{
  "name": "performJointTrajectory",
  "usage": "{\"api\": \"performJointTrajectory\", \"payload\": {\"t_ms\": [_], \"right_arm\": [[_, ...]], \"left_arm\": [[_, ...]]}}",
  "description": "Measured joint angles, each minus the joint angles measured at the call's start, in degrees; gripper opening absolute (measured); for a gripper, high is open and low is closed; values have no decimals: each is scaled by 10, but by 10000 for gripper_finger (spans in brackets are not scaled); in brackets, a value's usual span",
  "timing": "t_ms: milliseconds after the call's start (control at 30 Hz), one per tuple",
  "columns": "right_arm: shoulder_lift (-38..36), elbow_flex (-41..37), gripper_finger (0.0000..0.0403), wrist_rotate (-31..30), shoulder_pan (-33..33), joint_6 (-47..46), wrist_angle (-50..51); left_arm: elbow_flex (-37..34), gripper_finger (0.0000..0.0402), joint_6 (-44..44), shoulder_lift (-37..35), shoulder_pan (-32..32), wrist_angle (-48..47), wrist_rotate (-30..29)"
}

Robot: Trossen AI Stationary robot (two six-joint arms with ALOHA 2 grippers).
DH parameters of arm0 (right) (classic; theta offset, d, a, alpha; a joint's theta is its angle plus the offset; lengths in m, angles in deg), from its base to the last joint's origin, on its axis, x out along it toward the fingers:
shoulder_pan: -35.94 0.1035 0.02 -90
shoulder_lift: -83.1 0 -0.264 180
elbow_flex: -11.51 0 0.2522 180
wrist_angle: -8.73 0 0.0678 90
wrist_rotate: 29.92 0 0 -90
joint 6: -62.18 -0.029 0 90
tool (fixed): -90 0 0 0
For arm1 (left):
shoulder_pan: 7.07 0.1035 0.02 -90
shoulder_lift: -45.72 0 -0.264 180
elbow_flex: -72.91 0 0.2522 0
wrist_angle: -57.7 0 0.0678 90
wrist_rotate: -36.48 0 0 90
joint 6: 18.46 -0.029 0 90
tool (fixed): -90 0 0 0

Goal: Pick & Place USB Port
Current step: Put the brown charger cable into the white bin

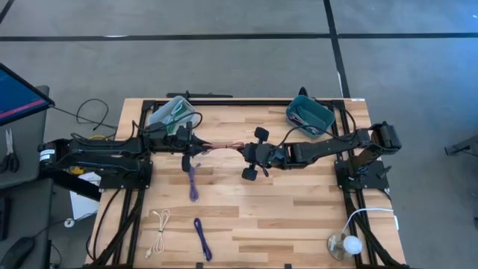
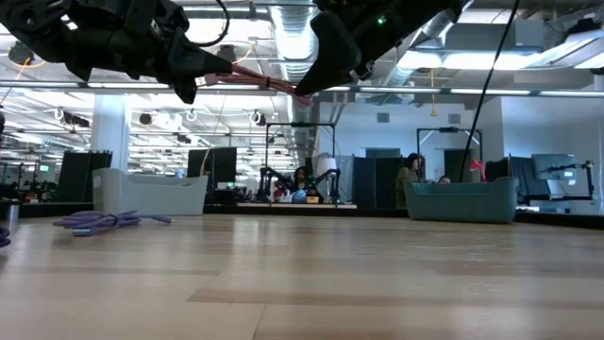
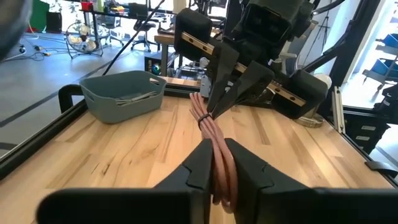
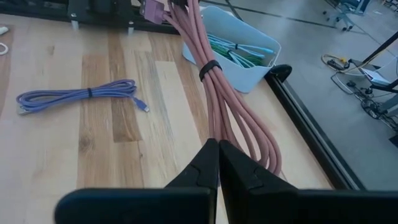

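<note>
Here the pink cable bundle (image 1: 222, 149) hangs above mid-table, stretched between both arms. The left gripper (image 3: 214, 163) pinches one end between its fingers; the right gripper (image 4: 217, 163), fingers pressed together, clamps the other end.

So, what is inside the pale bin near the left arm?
The pale bin holds several green cables lying lengthwise. Its bottom and anything under those cables are covered, so I cannot tell more.

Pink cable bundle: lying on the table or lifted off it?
Lifted. In the low view the pink cable bundle hangs well above the wood, stretched between the left end effector and right end effector.
</note>
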Motion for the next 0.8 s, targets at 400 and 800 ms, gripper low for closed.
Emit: {"api": "performJointTrajectory", "payload": {"t_ms": [400,800], "right_arm": [[0,0,1,0,0,3,-1],[-3,0,66,-1,5,3,-1]], "left_arm": [[0,17,-19,0,0,1,0],[0,15,-32,0,1,1,-3]]}}
